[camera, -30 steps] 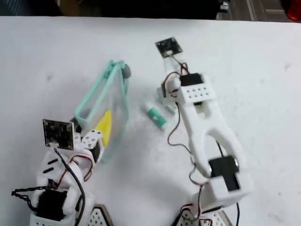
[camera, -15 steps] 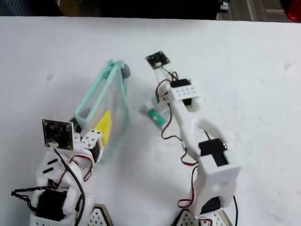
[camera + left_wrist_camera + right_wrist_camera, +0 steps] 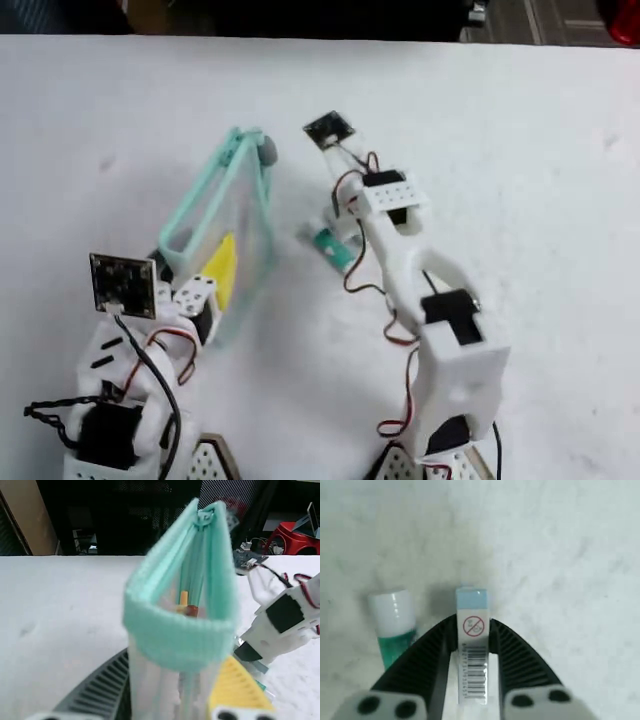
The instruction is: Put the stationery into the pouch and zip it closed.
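The right end effector [image 3: 472, 626] has its two black fingers closed to a narrow gap on one small white block with a pale blue end [image 3: 471, 600], which sticks out past the fingertips, low over the tabletop [image 3: 520, 150]. Just beside it, not touching the block, lies one green tube with a white cap [image 3: 395, 625]. From above, this tube [image 3: 333, 248] is between the right arm and the pouch [image 3: 222, 205].

The left end effector [image 3: 170, 695] grips the one pouch [image 3: 180, 630] at its near end, a dark grey finger on one side and a yellow finger on the other. The pouch stands on its edge with the mint-green mouth open. Inside I count two thin items, one with a yellow end [image 3: 183, 598] and one with a reddish-brown end [image 3: 192, 611].

The pouch is at the left of the middle and the tube is near it on the right. The white tabletop is wide and bare on the right side and towards the far edge.
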Controlling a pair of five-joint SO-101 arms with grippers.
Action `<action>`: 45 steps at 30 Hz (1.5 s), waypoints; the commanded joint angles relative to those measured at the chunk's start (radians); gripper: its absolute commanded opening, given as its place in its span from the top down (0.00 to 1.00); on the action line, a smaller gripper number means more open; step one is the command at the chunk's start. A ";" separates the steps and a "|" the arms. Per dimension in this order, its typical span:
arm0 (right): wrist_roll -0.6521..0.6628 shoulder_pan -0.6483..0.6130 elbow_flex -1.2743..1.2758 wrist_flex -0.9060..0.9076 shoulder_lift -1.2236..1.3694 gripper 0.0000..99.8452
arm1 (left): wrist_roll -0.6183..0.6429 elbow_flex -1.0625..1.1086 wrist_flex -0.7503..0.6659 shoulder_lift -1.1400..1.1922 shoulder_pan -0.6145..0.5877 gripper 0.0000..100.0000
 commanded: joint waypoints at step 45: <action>-0.348 -0.481 0.017 -0.114 -0.966 0.98 | -0.072 -0.015 0.020 -0.012 0.105 0.80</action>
